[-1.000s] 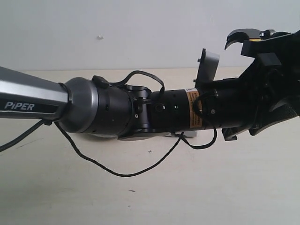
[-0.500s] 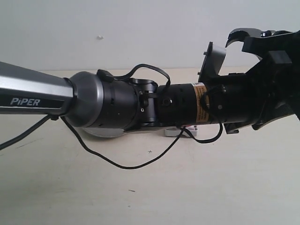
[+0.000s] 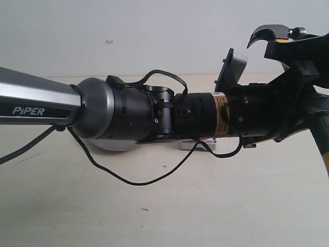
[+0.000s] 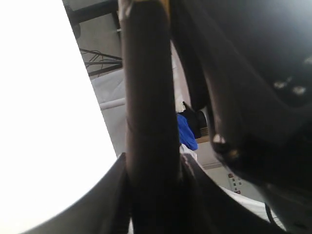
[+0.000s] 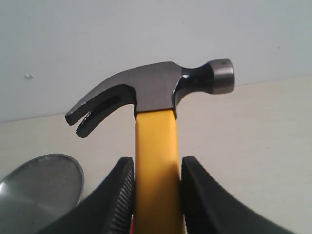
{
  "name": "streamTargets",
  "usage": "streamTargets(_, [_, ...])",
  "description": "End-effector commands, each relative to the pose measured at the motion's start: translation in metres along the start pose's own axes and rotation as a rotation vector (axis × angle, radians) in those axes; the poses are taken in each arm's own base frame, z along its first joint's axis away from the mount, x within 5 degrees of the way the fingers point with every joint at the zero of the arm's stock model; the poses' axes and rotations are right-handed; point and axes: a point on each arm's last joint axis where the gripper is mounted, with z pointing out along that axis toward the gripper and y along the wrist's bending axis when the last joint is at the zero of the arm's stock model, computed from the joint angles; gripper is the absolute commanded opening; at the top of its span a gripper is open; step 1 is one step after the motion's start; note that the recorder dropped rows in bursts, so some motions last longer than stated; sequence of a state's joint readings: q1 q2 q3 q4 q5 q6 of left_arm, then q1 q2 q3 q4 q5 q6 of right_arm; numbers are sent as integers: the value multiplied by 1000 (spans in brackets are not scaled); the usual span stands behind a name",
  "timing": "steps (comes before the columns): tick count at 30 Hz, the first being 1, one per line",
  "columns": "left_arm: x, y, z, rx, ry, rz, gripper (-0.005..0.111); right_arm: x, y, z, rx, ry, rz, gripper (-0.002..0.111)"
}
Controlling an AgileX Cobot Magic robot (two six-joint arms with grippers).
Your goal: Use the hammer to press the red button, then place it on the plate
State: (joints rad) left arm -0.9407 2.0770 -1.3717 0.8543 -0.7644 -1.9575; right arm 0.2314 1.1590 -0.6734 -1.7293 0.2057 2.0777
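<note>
The hammer (image 5: 155,90) is held upright by the right gripper (image 5: 156,168), whose fingers are pressed on the yellow handle just under the dark head. In the exterior view the hammer is seen high at the far right, above the table (image 3: 205,206). The left gripper (image 4: 152,170) is closed around a dark shaft, which seems to be the lower handle. No gap is seen there, though that picture is blurred. The left arm (image 3: 128,118) is stretched across from left to right. Under it the plate (image 3: 115,146) is partly seen left of the middle. Of the red button (image 3: 198,145), only the light-grey base is shown, to the right of the plate.
</note>
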Motion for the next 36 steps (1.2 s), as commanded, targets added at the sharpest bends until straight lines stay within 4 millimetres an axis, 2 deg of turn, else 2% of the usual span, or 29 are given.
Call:
streamTargets(1, [3,-5,1,17,23,71,0,-4,1,-1,-2,-18,-22,0])
streamTargets(7, [1,-6,-1,35,30,109,0,-4,1,-1,-2,-18,-22,0])
streamTargets(10, [1,-6,-1,34,33,117,0,-4,2,-1,-14,-12,-22,6])
streamTargets(15, [2,-6,-1,41,35,128,0,-2,5,-2,-48,7,-23,24])
streamTargets(21, [-4,-5,-5,40,31,136,0,-2,5,-2,-52,7,-22,51])
streamTargets(24, [-9,-2,-8,33,26,145,0,-2,6,-2,-59,11,-22,59])
streamTargets(32, [-14,-1,-12,37,31,160,0,-3,4,-2,-35,-2,-22,62])
streamTargets(36, [-24,3,-18,19,16,172,0,-8,3,-9,-30,-35,-28,62])
